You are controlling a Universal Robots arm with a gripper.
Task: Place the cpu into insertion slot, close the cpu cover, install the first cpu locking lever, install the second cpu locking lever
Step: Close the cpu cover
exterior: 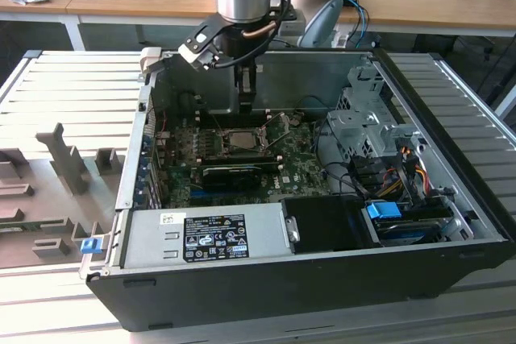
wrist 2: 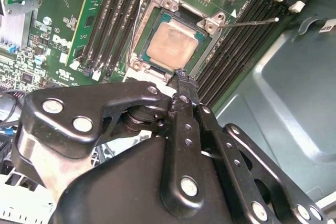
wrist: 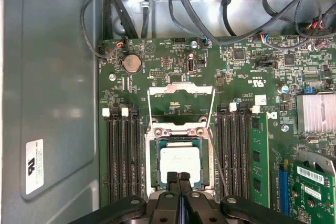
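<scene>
The cpu (wrist: 180, 163) lies in the insertion slot (wrist: 153, 161), pale metal face up, framed by the slot's silver rim on the green motherboard (wrist: 173, 61) inside the open computer case (exterior: 322, 279). From where I stand it looks level, though I can't swear every corner is fully down.

The cpu cover (wrist: 181, 91) is swung open, lying clear of the slot on the side away from the hand, with bare board showing through its window. One thin wire locking lever (wrist 2: 252, 22) sticks out sideways over the memory slots (wrist: 122, 156), unlatched.

The hand (wrist: 179, 178) is clenched, its two black fingertips pressed together and grasping nothing. It hangs well above the board, the tips clear of the slot and chip.

The worries, as I see them:
- Clenched tips brought too low could catch the chip's edge and tip or shift it in the slot.
- If the chip sits slightly askew, a cover forced down on it could harm the contacts beneath.
- The springy lever could slip off a narrow fingertip and snap back against the board.
</scene>
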